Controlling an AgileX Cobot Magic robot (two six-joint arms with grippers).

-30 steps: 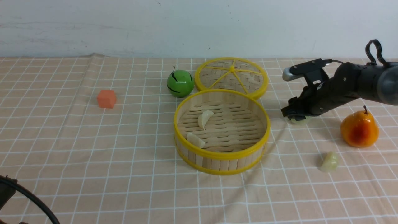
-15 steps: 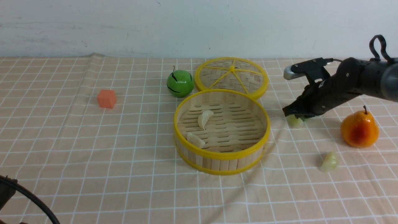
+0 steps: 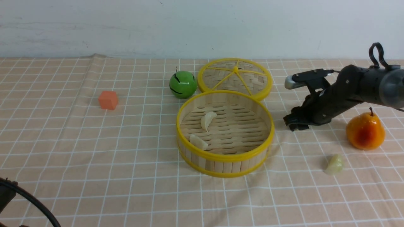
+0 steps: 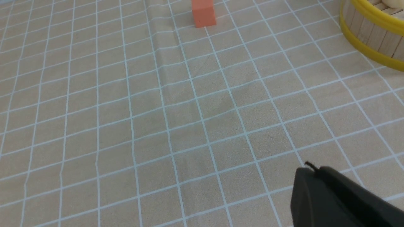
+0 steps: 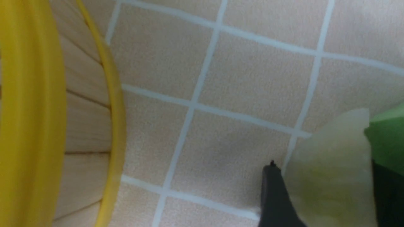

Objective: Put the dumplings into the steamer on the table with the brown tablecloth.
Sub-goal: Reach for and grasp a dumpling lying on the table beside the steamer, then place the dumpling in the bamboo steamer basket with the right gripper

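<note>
Black right gripper point(image 3: 293, 123), low over the peach, white-gridded tablecloth point(image 3: 94, 157) beside the round bamboo steamer with yellow rims point(image 3: 224, 157), clamps a pale greenish-white crescent dumpling point(image 5: 328, 176). Two cream dumplings point(image 3: 208, 119) lie on the steamer's slatted floor. A fourth dumpling point(image 3: 334, 164) rests on the cloth near the orange toy pear point(image 3: 364, 132). The left gripper point(image 4: 307, 176) is closed.
</note>
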